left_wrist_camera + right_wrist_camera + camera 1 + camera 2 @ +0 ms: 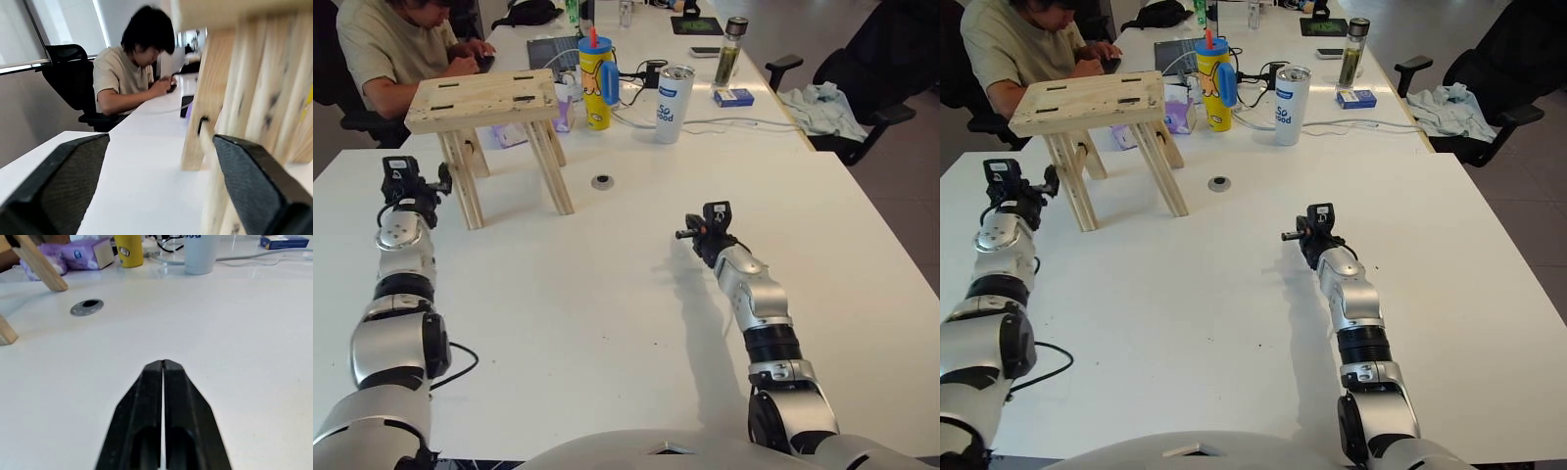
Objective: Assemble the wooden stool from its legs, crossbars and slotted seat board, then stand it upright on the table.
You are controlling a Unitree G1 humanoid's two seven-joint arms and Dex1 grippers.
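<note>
The wooden stool point(489, 108) stood upright on the white table point(607, 323), at its far left. The left gripper point(160, 142), its 2 fingers spread, sat just beside the stool's near leg. The right gripper point(163, 363) moved above mid-table, well apart, fingers pressed together. A grey disc point(602, 182) lay near the stool.

Assembled and upright: the pale wooden stool point(484, 116) stands on the white table point(607, 313), toward its far left part. The slotted seat board point(489, 91) (small rectangular slots show dark in its top) sits level on four splayed legs point(552, 171). The plank-like legs angle outward, and their feet rest flat on the tabletop.
</note>
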